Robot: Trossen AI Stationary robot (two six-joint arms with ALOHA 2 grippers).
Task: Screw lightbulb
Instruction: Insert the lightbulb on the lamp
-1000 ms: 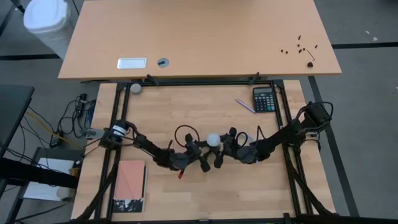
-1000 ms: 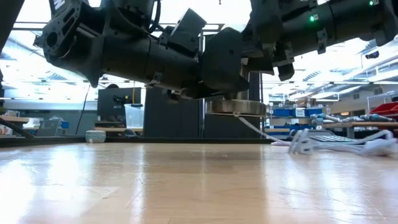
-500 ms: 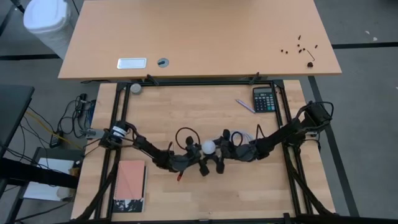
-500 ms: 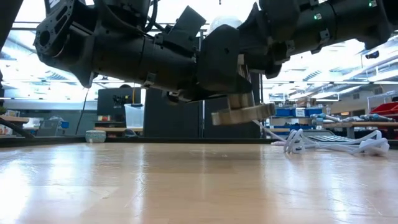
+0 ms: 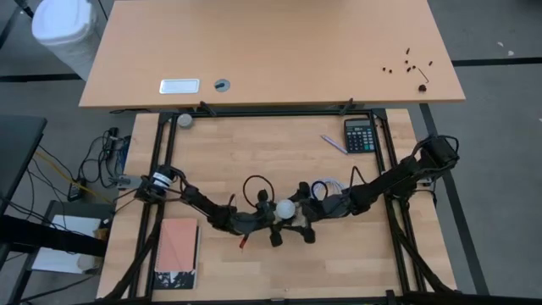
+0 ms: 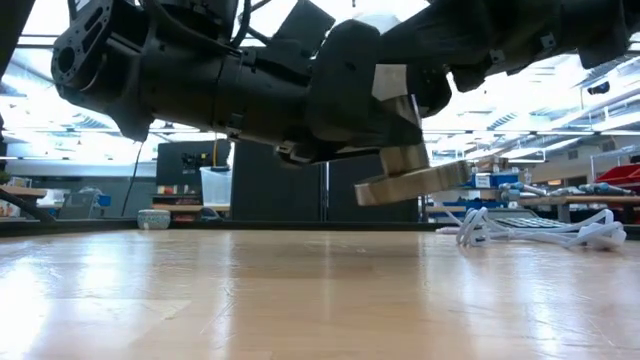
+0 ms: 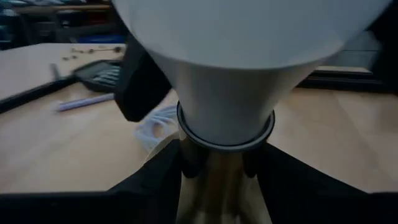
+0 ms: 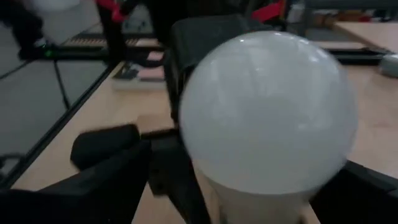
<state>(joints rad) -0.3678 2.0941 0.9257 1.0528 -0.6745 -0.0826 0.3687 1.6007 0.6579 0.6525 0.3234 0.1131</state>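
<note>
A light wooden table with a black frame fills the overhead view. Two dark robot arms reach in from nine o'clock and three o'clock and meet just below the table's centre.

The left gripper holds the socket, a round metallic disc that the table-level view shows tilted and lifted clear of the surface. Its fingers are clenched on that fitting.

The right gripper sits just beside the bulb on the three o'clock side. Its fingers are released, not clamped on the globe.

The lightbulb is a small white globe standing between the two grippers with its narrow neck seated in the socket. The left wrist camera shows the bulb's neck entering a ring, and the right wrist camera is filled by its round white dome.

A coiled white cord lies at two o'clock from the bulb. A red-covered notebook lies near seven o'clock, and a black calculator near one o'clock.
</note>
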